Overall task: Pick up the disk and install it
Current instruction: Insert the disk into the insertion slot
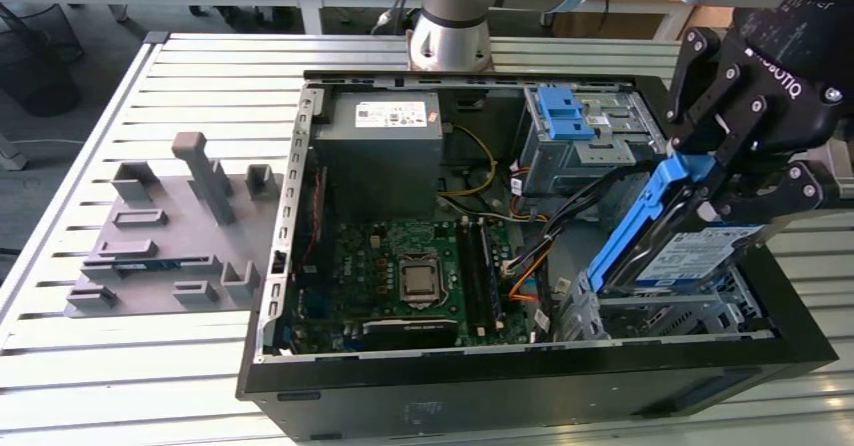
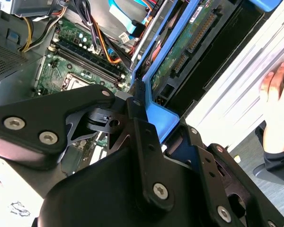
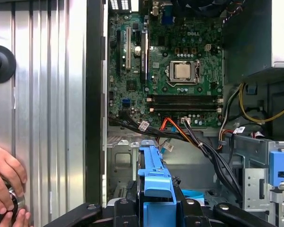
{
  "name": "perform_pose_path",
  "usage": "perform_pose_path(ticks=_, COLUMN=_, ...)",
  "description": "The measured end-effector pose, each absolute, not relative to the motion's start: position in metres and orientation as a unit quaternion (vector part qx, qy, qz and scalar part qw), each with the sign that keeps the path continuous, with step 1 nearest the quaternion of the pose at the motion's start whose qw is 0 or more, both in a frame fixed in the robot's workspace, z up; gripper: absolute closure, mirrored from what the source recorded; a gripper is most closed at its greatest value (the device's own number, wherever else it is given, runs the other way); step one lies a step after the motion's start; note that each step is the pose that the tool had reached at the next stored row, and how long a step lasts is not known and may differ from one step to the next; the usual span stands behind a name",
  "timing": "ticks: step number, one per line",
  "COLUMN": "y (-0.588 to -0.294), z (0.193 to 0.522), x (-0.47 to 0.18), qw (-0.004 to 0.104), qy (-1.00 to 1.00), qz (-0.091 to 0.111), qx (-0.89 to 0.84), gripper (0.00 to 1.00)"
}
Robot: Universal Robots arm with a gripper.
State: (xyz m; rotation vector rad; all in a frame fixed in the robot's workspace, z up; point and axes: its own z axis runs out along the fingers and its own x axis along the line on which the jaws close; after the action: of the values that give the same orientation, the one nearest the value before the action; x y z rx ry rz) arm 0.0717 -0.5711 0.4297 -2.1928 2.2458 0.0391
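Blue-framed silver disk [image 1: 687, 256] clamped edgewise between the fingers of the black gripper [image 1: 714, 181], at the exterior view's right, just above the drive cage [image 1: 674, 314] in the lower right corner of the open computer case [image 1: 534, 386]. Held steeply tilted, lower end nearest the cage, probably to meet its slot and clear the cables [image 1: 587, 201]. Arm entering at upper right, wrist canted toward the case interior.

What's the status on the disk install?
Gripper shut on disk. Disk tilted above bay, not seated. Cables close beside it. Person's hand over table, outside case.
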Motion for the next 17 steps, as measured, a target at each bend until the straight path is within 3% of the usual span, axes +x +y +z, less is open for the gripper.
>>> perform_pose_path(ticks=17, y=-0.571, z=0.418, x=0.072, qw=0.001, qy=0.715, qz=0.012, qx=-0.699, gripper=0.64)
